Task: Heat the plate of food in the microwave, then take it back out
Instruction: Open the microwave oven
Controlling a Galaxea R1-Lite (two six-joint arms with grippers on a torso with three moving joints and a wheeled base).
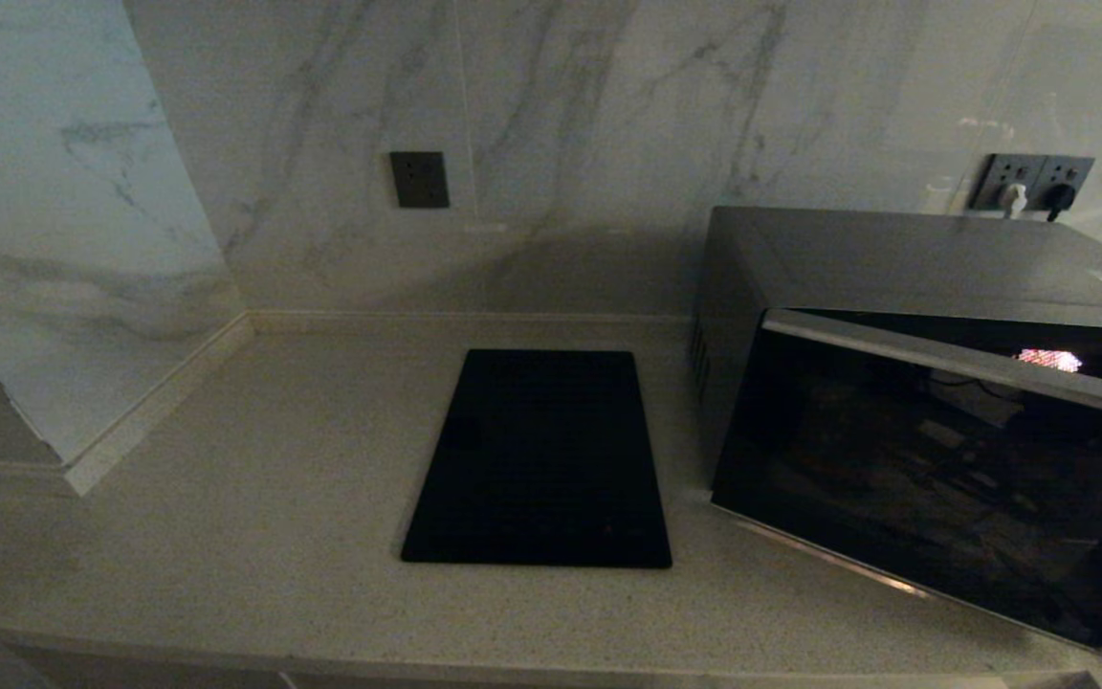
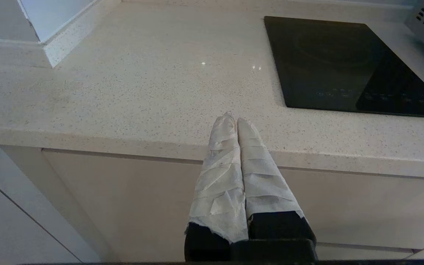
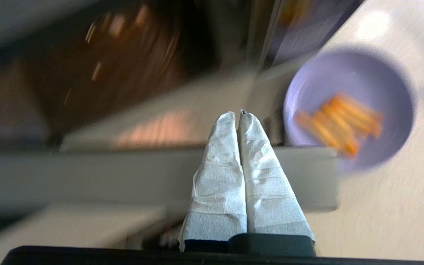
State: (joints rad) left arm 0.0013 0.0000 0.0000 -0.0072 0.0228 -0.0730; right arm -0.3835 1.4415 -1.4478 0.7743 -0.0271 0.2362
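Hovering with the right gripper [image 3: 238, 115] pressed shut and empty by the microwave [image 1: 934, 459], the plate of food [image 3: 348, 110] sitting on the counter [image 3: 381, 221] just off to one side of the fingertips, nearer this arm than the left gripper [image 2: 234, 119], likewise shut, parked at the counter edge.

Left gripper [image 2: 237, 121]: two long tapering fingers [image 2: 219, 176] wrapped in creased white tape, black bases showing beneath; right gripper [image 3: 238, 116]: matching pair of white-taped fingers [image 3: 267, 184], rounded tips, black mount below; wrapping frayed along lower edges.
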